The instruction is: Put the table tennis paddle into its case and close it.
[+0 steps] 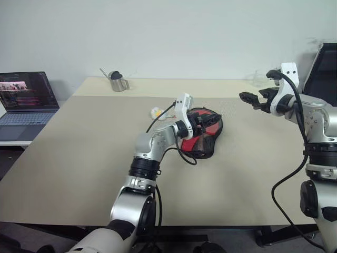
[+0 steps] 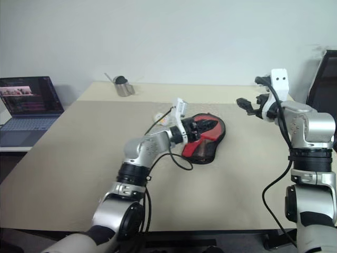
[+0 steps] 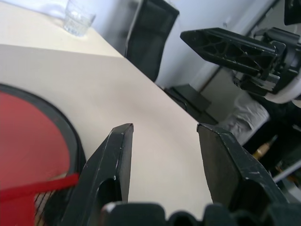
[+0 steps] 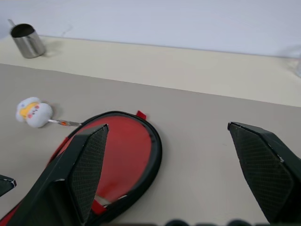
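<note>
The case (image 1: 209,138) lies flat near the table's middle, its red face up inside black edging; it shows as well in the right wrist view (image 4: 127,150). The left wrist view catches the case's red face (image 3: 33,141) with a red strap and black mesh beside it. My left gripper (image 1: 207,122) hovers level well above the table, open, with bare table between its fingers (image 3: 120,155). Off to the right and higher hangs my right gripper (image 1: 255,97), open wide and holding nothing. The table tennis paddle is hidden.
A small white plush toy (image 1: 156,112) lies just left of the case. A metal pitcher (image 1: 118,81) stands at the back of the table and a glass (image 3: 77,19) at its far right edge. An open laptop (image 1: 26,103) sits on the left, a black chair (image 1: 325,74) at right.
</note>
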Robot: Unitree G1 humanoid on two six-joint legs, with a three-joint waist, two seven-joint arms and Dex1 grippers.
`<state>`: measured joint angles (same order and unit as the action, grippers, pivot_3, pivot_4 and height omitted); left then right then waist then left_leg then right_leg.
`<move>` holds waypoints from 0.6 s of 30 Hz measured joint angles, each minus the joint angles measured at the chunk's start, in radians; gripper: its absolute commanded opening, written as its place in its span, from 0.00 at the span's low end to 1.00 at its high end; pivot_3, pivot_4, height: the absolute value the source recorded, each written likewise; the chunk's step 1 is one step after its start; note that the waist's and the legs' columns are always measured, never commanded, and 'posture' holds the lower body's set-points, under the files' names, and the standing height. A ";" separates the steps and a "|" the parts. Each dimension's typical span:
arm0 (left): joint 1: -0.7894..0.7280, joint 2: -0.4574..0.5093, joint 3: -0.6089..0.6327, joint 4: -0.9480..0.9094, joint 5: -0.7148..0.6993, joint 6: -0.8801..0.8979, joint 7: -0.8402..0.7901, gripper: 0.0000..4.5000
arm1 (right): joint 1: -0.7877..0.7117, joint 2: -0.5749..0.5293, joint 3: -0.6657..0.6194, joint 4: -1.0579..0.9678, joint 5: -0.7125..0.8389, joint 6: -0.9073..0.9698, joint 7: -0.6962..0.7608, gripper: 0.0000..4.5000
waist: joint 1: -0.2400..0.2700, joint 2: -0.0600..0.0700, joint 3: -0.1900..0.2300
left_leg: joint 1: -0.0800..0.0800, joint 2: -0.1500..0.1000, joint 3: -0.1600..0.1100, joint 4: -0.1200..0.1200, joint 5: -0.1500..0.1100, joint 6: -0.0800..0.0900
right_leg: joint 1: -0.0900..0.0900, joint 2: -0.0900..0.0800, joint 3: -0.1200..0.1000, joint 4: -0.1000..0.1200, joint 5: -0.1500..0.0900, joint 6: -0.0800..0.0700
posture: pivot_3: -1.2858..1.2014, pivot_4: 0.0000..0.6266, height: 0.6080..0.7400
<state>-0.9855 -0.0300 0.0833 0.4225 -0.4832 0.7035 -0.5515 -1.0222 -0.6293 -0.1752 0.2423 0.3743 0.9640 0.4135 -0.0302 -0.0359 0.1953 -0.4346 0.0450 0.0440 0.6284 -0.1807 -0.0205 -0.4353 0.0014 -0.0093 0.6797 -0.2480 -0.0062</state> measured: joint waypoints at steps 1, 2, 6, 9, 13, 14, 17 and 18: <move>0.007 -0.009 0.000 -0.002 -0.004 -0.011 -0.006 0.52 | 0.000 0.000 0.000 0.001 0.000 0.000 0.001 1.00 | -0.001 0.000 0.000 | 0.000 0.000 0.000 0.000 0.000 0.000 | 0.000 0.000 0.000 0.000 0.000 0.000 | 0.52 0.24 1.00; 0.017 -0.013 0.000 -0.011 -0.011 -0.013 -0.014 0.52 | -0.001 0.000 0.000 0.001 0.000 0.000 0.001 1.00 | -0.002 0.000 0.000 | 0.000 0.000 0.000 0.000 0.000 0.000 | 0.000 0.000 0.000 0.000 0.000 0.000 | 0.52 0.24 1.00; 0.085 0.079 -0.017 -0.156 -0.083 0.031 -0.151 0.52 | -0.003 -0.004 -0.002 -0.003 0.003 0.016 0.006 1.00 | -0.007 0.000 0.000 | 0.001 0.002 0.002 -0.001 0.000 0.000 | -0.001 0.003 0.002 0.001 0.000 0.000 | 0.52 0.24 1.00; 0.123 0.235 -0.032 -0.271 -0.108 0.066 -0.264 0.52 | -0.002 0.010 -0.037 -0.005 0.017 0.074 -0.007 1.00 | -0.008 0.000 0.000 | 0.001 0.003 0.001 -0.001 0.000 -0.001 | -0.001 0.005 0.002 0.002 0.000 0.000 | 0.52 0.24 1.00; 0.163 0.420 -0.064 -0.358 -0.096 0.065 -0.381 0.52 | 0.034 0.070 -0.073 -0.042 0.056 0.161 -0.038 1.00 | -0.007 0.000 0.000 | 0.002 0.003 0.001 0.000 0.000 -0.001 | -0.001 0.004 0.002 0.001 0.000 -0.001 | 0.52 0.24 1.00; 0.178 0.482 -0.079 -0.374 -0.076 0.051 -0.408 0.52 | 0.055 0.096 -0.080 -0.057 0.070 0.186 -0.049 1.00 | -0.007 0.000 0.000 | 0.002 0.003 0.000 0.000 0.000 0.000 | -0.001 0.004 0.002 0.001 0.000 -0.001 | 0.52 0.24 1.00; 0.220 0.613 -0.079 -0.388 -0.047 0.030 -0.475 0.52 | 0.124 0.181 -0.080 -0.110 0.091 0.247 -0.080 1.00 | -0.004 0.000 0.000 | 0.001 0.004 -0.001 -0.001 0.000 0.000 | -0.001 0.004 0.002 0.001 0.000 -0.001 | 0.52 0.24 1.00; 0.230 0.643 -0.079 -0.390 -0.046 0.029 -0.491 0.52 | 0.139 0.211 -0.079 -0.124 0.092 0.258 -0.094 1.00 | -0.003 0.000 0.000 | 0.001 0.003 -0.002 0.000 0.000 0.000 | -0.001 0.004 0.002 0.001 0.000 -0.001 | 0.52 0.24 1.00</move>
<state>-0.7554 0.6128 0.0042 0.0323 -0.5294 0.7329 -1.0430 -0.8834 -0.4182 -0.2543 0.1180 0.4665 1.2219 0.3195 -0.0334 -0.0355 0.1953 -0.4336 0.0485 0.0422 0.6279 -0.1805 -0.0209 -0.4364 0.0051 -0.0073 0.6807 -0.2478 -0.0069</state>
